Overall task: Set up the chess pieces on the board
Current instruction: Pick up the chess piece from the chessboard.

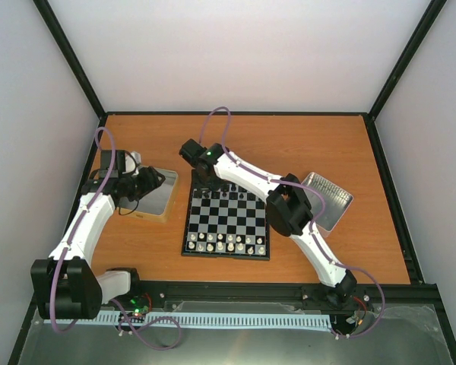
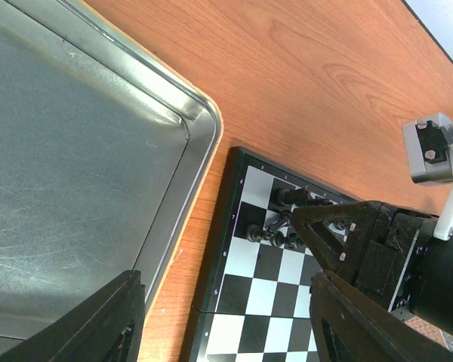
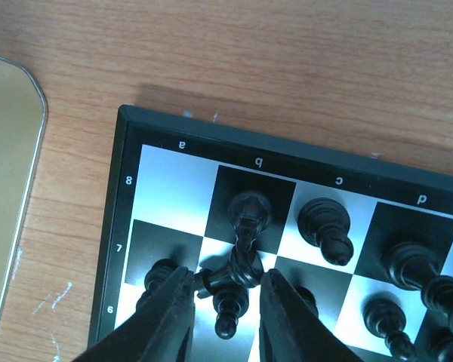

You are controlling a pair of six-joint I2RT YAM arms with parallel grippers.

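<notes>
The board (image 1: 226,220) lies mid-table. Whitish pieces (image 1: 228,243) fill its near two rows and black pieces (image 1: 229,192) stand along the far rows. My right gripper (image 1: 201,180) is at the board's far left corner. In the right wrist view its jaws (image 3: 225,302) are narrowed on a black piece (image 3: 238,270) lying sideways over b7, with a black pawn (image 3: 226,313) just beneath; square a8 is bare. My left gripper (image 1: 152,182) is open and empty over the left tray's edge, and in the left wrist view it (image 2: 226,332) spans tray rim and board edge.
An empty metal tray (image 1: 163,199) lies left of the board, also in the left wrist view (image 2: 98,151). A second tray (image 1: 330,199) lies to the right, partly under my right arm. Black frame rails edge the table.
</notes>
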